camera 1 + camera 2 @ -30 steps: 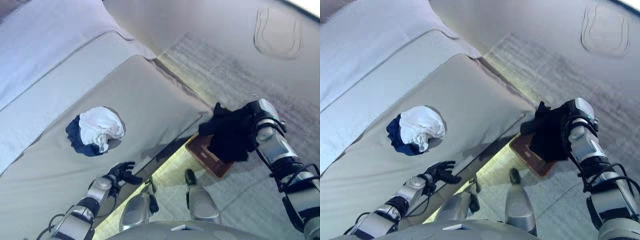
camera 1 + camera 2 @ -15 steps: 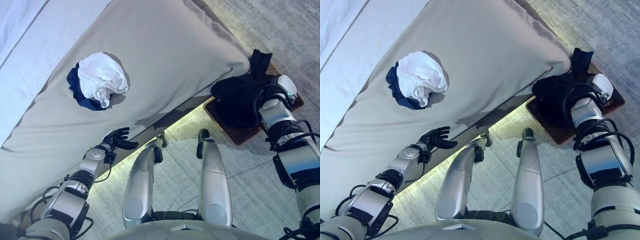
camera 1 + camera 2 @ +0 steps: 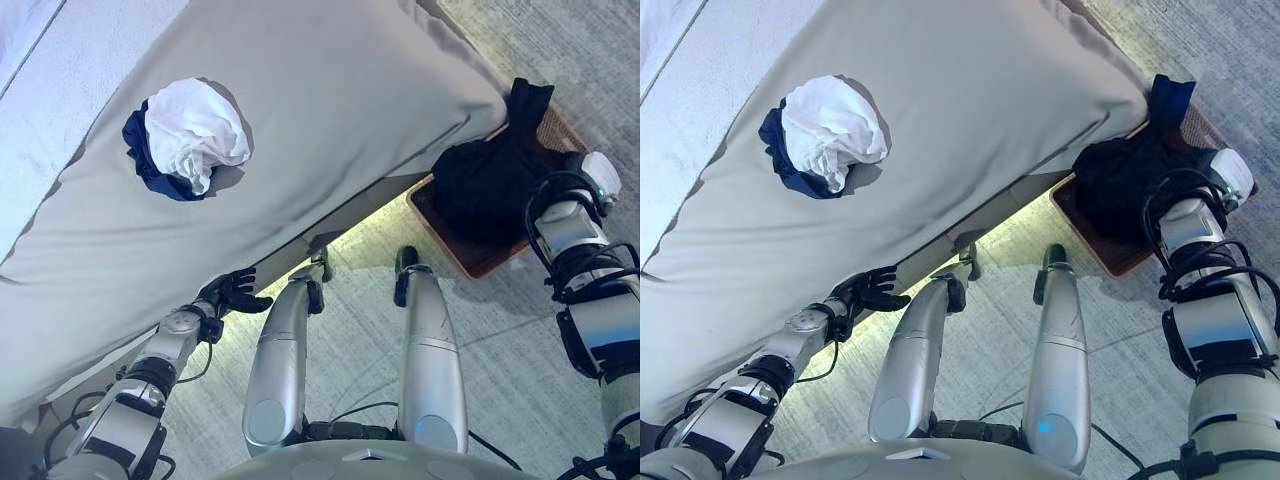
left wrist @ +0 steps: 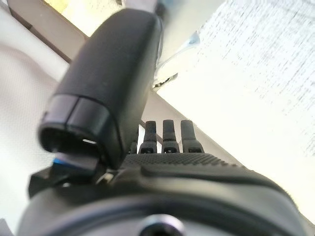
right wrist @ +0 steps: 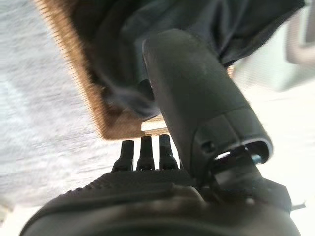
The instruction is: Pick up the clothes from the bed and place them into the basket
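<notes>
A bundle of white and navy clothes (image 3: 185, 140) lies on the grey bed cover (image 3: 340, 80). A black garment (image 3: 490, 180) is heaped in the brown woven basket (image 3: 462, 255), which stands on the floor by the bed's corner. My right hand (image 5: 197, 103) is over the basket beside that garment; its fingers look straight and the cloth lies past its thumb. My left hand (image 3: 235, 293) hangs at the bed's near edge, fingers spread and holding nothing, well below the white and navy bundle.
The bed cover overhangs the frame (image 3: 330, 225) above a lit gap. A lighter sheet (image 3: 60, 90) covers the far part of the bed. Grey carpet (image 3: 520, 340) surrounds the basket.
The camera has tilted down. My right hand has lowered the black garment from above the basket into it. My left hand has slipped from the bed top to its near edge.
</notes>
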You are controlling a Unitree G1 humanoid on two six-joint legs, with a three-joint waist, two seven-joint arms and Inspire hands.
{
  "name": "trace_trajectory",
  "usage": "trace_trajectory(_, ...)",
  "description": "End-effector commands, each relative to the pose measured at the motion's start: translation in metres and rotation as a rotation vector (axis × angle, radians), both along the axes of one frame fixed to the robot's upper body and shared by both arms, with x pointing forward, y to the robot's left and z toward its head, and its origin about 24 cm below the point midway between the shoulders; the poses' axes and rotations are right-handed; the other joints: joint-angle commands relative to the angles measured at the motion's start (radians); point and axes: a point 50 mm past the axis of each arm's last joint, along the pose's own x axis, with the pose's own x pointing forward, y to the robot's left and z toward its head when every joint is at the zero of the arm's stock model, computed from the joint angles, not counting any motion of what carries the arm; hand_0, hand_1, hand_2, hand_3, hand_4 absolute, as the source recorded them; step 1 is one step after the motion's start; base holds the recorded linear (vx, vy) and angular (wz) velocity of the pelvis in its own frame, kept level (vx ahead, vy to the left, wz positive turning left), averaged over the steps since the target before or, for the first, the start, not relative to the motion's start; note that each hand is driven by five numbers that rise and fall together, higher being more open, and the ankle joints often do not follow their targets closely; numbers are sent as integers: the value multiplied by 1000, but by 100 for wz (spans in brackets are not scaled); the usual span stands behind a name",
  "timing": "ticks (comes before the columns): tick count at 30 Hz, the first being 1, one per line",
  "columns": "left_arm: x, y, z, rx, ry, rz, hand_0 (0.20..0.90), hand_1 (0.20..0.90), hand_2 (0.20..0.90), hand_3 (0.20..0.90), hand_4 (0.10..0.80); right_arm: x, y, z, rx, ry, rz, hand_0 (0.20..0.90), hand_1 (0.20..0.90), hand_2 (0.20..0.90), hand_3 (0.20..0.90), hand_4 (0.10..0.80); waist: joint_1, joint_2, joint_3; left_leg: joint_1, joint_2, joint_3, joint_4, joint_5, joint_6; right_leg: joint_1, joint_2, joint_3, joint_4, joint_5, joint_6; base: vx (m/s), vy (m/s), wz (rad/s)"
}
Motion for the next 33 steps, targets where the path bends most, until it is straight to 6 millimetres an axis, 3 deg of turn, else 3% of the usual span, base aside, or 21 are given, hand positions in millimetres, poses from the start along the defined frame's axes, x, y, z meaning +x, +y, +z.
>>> trace_trajectory(1,-15,22,-2,36,10,54,900,900,900,900,800,-11,-29,42,-57,-186,-18,900,900,900,900,800,-23,21,-17,128,-61,35,31,-138,55,140,46,-57,-189,78,4,44,68,-6)
trace_trajectory(4,-20,23,-6,28,11,71,900,900,900,900,800,-11,-14,29,65,-283,68,900,900,900,900,800,-33,-18,-43,220,-54,30,-95,-104,42,227,54,-50,-320,131,30,80,116,-13)
trace_trajectory(8,-31,21,-14,-58,16,136,900,900,900,900,800,-22,-10,8,233,-371,117,900,900,900,900,800,-34,-66,-92,335,-52,46,-239,-57,43,350,49,-64,-485,213,60,69,97,-18)
trace_trajectory(11,-47,25,-26,-196,43,276,900,900,900,900,800,-41,-13,-20,249,-322,132,900,900,900,900,800,-38,-102,-163,446,-53,62,-335,-50,40,474,47,-77,-601,248,84,183,91,-10)
trace_trajectory(15,-57,31,-31,-313,53,410,900,900,900,900,800,-55,-20,-33,233,-246,122,900,900,900,900,800,-34,-125,-222,532,-59,62,-409,-43,38,567,51,-80,-680,268,101,189,69,-2)
trace_trajectory(18,-66,36,-34,-469,-3,631,900,900,900,900,800,-74,-30,-52,207,-163,77,900,900,900,900,800,-20,-160,-307,623,-61,56,-472,-45,43,655,55,-79,-746,290,115,260,60,10)
trace_trajectory(23,-77,33,-40,-724,-87,885,900,900,900,900,800,-84,-30,-50,162,-195,109,900,900,900,900,800,-7,-190,-380,688,-66,45,-496,-59,50,722,61,-82,-787,302,119,188,61,23)
trace_trajectory(25,-88,28,-46,-993,-164,1055,900,900,900,900,800,-84,-17,-42,119,-260,200,900,900,900,900,800,1,-210,-416,730,-72,30,-499,-82,55,773,64,-88,-800,292,120,281,109,15)
trace_trajectory(28,-98,23,-53,-904,-143,1069,900,900,900,900,800,-75,11,-20,41,-349,384,900,900,900,900,800,13,-225,-442,747,-80,7,-499,-91,62,798,64,-88,-808,290,117,166,93,14)
trace_trajectory(29,-98,22,-53,-902,-142,1069,900,900,900,900,800,-75,11,-20,41,-348,384,900,900,900,900,800,12,-225,-441,748,-81,6,-499,-91,62,799,64,-90,-809,290,117,172,138,16)
trace_trajectory(31,-110,19,-62,-753,-55,1050,900,900,900,900,800,-67,36,-12,2,-267,584,900,900,900,900,800,28,-231,-451,760,-88,-21,-489,-105,70,821,59,-97,-805,279,119,139,156,21)
trace_trajectory(33,-115,21,-65,-698,-16,1041,900,900,900,900,800,-63,47,-11,-1,-218,669,900,900,900,900,800,41,-236,-451,749,-91,-34,-477,-103,75,818,54,-106,-794,276,119,67,101,21)
